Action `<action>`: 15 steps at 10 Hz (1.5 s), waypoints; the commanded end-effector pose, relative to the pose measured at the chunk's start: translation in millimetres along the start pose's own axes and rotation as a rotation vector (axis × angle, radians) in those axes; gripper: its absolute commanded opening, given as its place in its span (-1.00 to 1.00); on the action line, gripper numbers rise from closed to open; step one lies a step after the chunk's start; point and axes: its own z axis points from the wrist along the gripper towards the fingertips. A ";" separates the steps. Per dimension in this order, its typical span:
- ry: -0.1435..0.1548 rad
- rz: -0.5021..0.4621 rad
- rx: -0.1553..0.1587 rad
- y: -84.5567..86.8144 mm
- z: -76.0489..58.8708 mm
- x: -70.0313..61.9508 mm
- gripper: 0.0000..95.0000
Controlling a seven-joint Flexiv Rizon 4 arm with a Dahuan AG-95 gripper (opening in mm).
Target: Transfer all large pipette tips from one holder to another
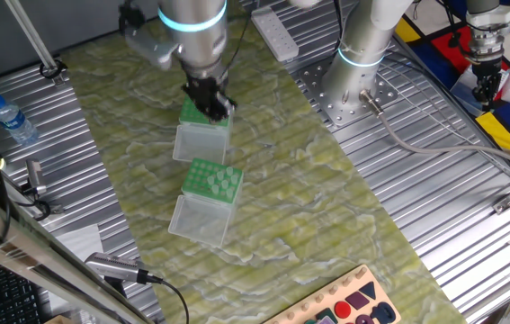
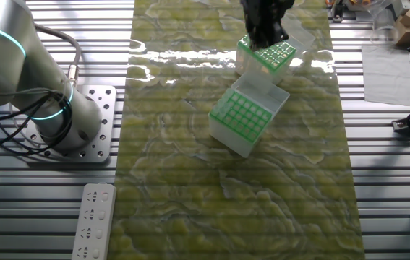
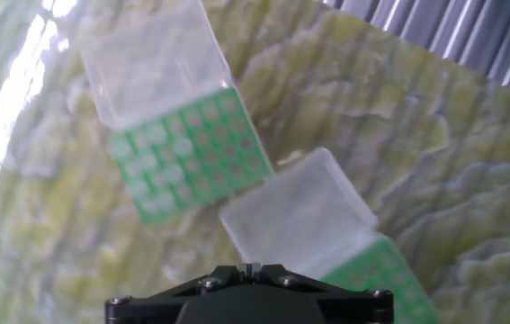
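The gripper [image 1: 210,101] is high over the green top of one holder [image 1: 202,133], the one directly under it. The jaws are closed on nothing. In the hand view the closed fingers show at the bottom edge, tips together.

Just beyond this box, a little apart and turned at another angle, stands the second holder [image 1: 208,200], also with a green grid top and its clear lid open. Both are on the marbled green mat [image 1: 326,207].

The large pipette tips are visible in one view; they sit in the grid of the second holder. Such tips should be very light, thin and smooth, easy to bend or drop. I judge the wide upper collar as the best place to hold.
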 end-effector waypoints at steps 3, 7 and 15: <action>0.035 0.011 -0.018 16.7 4.2 -9.7 -1.00; 0.092 -0.011 -0.054 16.7 4.2 -9.7 -1.00; 0.059 0.071 -0.070 21.1 8.5 -20.0 -1.00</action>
